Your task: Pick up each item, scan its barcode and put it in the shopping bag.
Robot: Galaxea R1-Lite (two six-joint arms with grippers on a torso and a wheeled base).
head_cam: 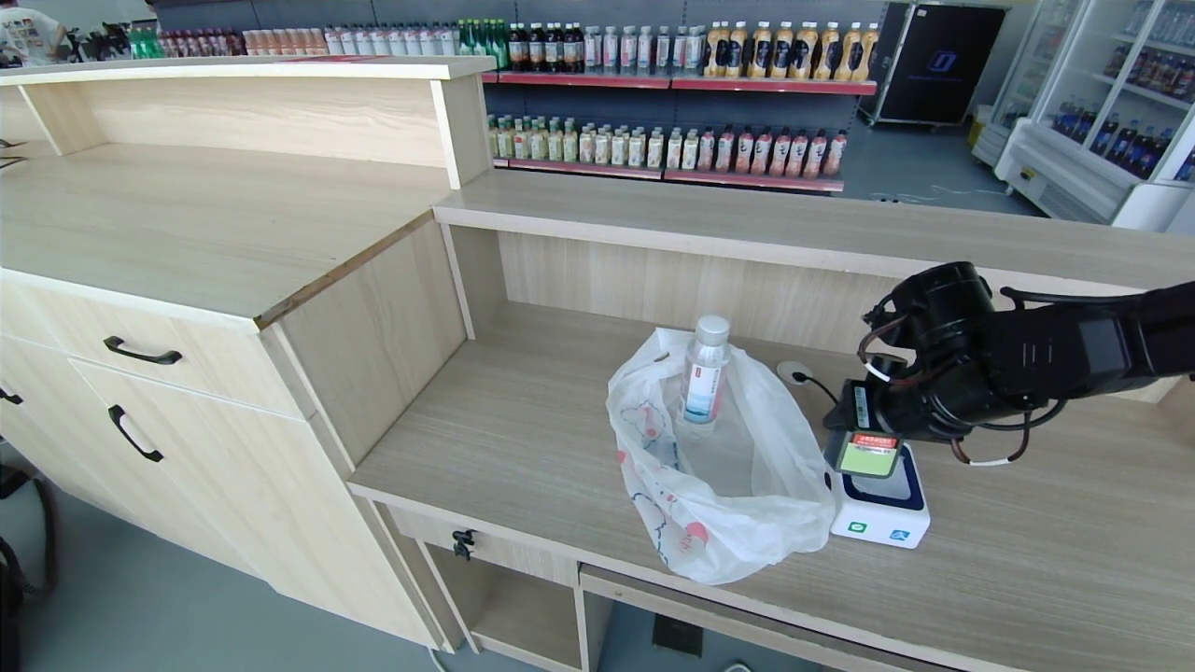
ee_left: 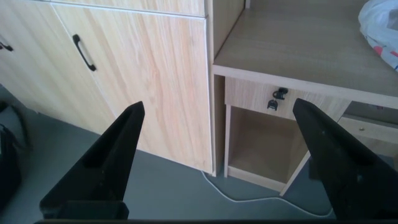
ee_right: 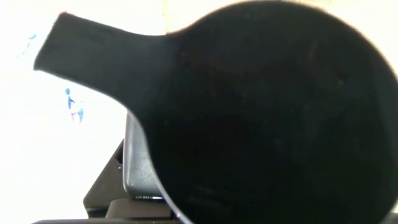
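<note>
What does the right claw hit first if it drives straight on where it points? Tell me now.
Probably the white scanner on the counter: the right claw, holding a small item, points down at it. Depth is unclear.

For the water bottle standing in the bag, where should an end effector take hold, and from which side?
Grip the bottle on its upper body just below the cap, coming from above: it stands upright, and the bag walls rise around its lower part.
</note>
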